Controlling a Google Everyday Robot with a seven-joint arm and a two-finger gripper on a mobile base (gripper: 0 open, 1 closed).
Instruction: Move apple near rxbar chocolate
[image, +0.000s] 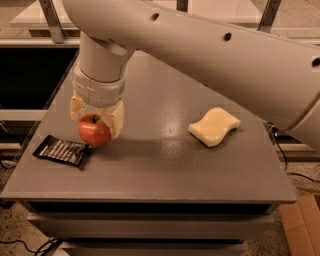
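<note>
The red apple sits between the pale fingers of my gripper, which is shut on it from above, low over the left part of the grey table. The rxbar chocolate, a flat black wrapper with white lettering, lies on the table just left of and in front of the apple, its right end almost under the fruit. The big white arm reaches in from the upper right and hides the table's back edge.
A pale yellow wavy sponge lies on the right half of the table. The table's left edge runs close to the wrapper. A cardboard box stands on the floor at the lower right, and cables lie on the floor on both sides.
</note>
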